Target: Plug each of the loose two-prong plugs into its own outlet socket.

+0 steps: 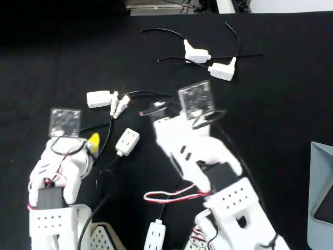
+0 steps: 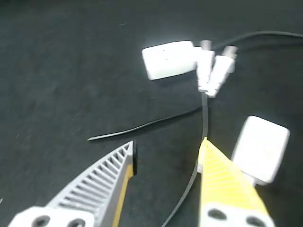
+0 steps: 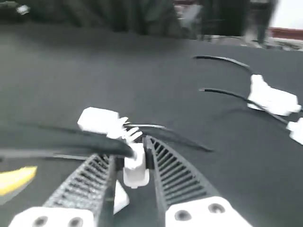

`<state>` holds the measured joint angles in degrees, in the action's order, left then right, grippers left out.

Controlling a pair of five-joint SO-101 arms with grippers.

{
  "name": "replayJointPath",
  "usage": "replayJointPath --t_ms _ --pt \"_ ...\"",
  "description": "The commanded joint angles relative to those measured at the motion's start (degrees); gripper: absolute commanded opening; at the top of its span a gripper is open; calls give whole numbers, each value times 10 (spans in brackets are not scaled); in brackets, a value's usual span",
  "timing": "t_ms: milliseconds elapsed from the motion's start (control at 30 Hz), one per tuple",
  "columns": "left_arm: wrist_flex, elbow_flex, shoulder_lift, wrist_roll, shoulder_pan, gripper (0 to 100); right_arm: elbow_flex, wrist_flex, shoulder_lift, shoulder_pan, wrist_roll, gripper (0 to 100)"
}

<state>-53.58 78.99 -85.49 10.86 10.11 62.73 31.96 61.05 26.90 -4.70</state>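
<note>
While the right fingers [image 3: 176, 176] pinch it by the body, the plug [image 3: 135, 166] hangs well above the worktop [image 1: 270, 156], near the middle. Judged light: hard, smooth white plastic, apt to twist in the grip if its cord drags. The prongs are probably thin and would bend if pushed in crooked. Best hold is on the flat sides of the body behind the prongs, never on the cord. A black cord [image 3: 61, 142] crosses just in front; cannot tell if it belongs to this plug.

Close ahead lies a socket block [image 3: 97, 118] with two loose plugs [image 3: 127, 134] lying beside its cord end. A second block [image 1: 127, 141] lies near the left arm.

Left fingers [image 2: 102, 182] are spread and hold nothing, with a thin cable [image 2: 189, 179] running between them.

Two socket blocks with plugs [image 1: 196, 53] already in them lie close together at the far side.
</note>
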Motion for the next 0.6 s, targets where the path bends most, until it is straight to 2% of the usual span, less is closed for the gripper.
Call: replayJointPath --t_ms 0,167,300,567 --pt "-4 37 -81 -33 58 223 -12 -33 -58 55 9 12" --pt "-4 69 -126 -43 91 223 -14 -127 -181 76 103 12" --pt "-4 85 -134 -41 95 223 -15 -187 -264 94 143 12" --pt "-18 86 -137 -40 95 223 -74 -200 -404 108 191 12"
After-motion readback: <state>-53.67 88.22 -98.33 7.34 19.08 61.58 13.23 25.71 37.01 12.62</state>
